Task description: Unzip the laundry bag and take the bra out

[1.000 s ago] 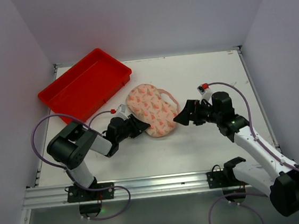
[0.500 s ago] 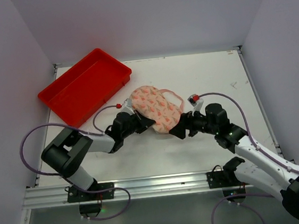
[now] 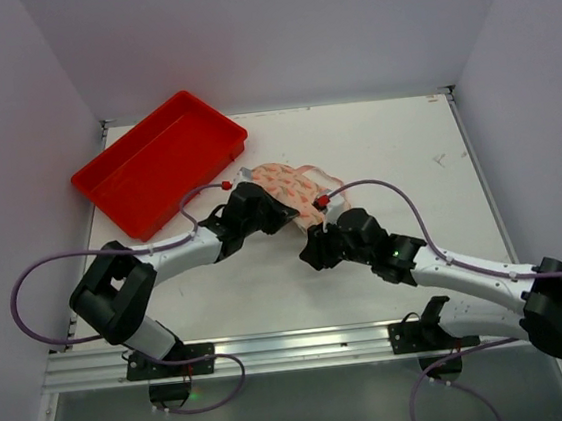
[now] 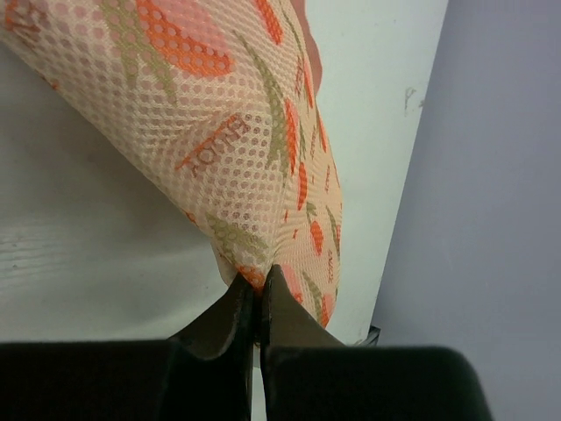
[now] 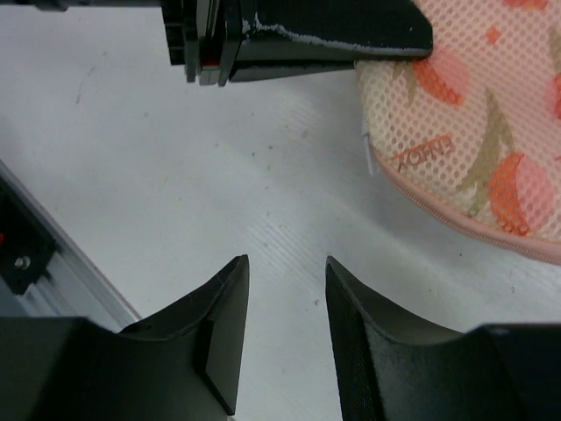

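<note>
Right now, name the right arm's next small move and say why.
Probably ease the right claw forward to the pink zip edge of the laundry bag. The left claw is shut on the bag's fabric, anchoring it, while the right claw hangs open over table, short of that edge.

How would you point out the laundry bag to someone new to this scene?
On the white table, look just right of the red tray. The laundry bag is the cream-pink mesh pouch with orange-red print and pink trim, pinched by the left gripper; nothing else there is patterned fabric.
</note>
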You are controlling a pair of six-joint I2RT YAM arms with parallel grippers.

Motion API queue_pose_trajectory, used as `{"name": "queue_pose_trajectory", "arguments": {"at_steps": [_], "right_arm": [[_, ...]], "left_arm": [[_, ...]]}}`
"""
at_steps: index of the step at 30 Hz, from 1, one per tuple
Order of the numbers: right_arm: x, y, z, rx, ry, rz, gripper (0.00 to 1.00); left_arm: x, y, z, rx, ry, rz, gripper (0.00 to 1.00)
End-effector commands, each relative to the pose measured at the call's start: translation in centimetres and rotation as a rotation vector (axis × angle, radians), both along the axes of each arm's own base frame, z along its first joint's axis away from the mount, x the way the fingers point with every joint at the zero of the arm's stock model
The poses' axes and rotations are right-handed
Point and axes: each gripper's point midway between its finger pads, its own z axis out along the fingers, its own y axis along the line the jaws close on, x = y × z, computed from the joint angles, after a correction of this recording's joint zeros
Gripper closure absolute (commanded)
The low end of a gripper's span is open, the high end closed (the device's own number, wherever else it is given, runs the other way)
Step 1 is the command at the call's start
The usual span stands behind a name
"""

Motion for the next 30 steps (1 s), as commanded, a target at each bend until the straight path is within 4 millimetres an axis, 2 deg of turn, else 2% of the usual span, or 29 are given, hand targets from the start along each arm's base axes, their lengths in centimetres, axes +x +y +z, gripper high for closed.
{"name": "queue_pose_trajectory", "arguments": {"at_steps": [1, 6, 12, 18, 20, 21, 25, 30], "right_arm": [[3.5, 0.9, 2.5, -0.015, -0.135, -0.124, 0.58], [5.4, 1.2, 2.6, -0.048, -0.158, -0.191, 0.58], [6.1, 1.6, 1.7, -0.079, -0.13, -0.222, 0.56], [6.3, 2.2, 1.3, -0.071, -0.109, -0.222, 0.56], [6.3, 2.3, 0.8, -0.082, -0.098, -0.221, 0.59], [6.3, 2.6, 1.3, -0.07, -0.092, -0.22, 0.6], [5.4, 2.6, 1.6, -0.018, -0.053, -0.217, 0.66], [4.5, 2.5, 0.7, -0.015, -0.004, -0.21, 0.67]], "left_arm": [[0.6, 0.4, 2.2, -0.005, 0.01, 0.067, 1.0], [0.2, 0.3, 2.3, -0.012, 0.041, 0.064, 1.0], [0.4, 0.2, 3.5, -0.011, 0.038, 0.068, 1.0], [0.4, 0.0, 3.7, -0.034, 0.052, 0.075, 1.0], [0.5, -0.1, 3.7, -0.04, 0.055, 0.074, 1.0], [0.5, -0.2, 3.8, -0.045, 0.06, 0.077, 1.0], [0.6, -0.3, 3.9, -0.052, 0.061, 0.082, 1.0], [0.8, -0.5, 4.0, -0.055, 0.062, 0.08, 1.0]]}}
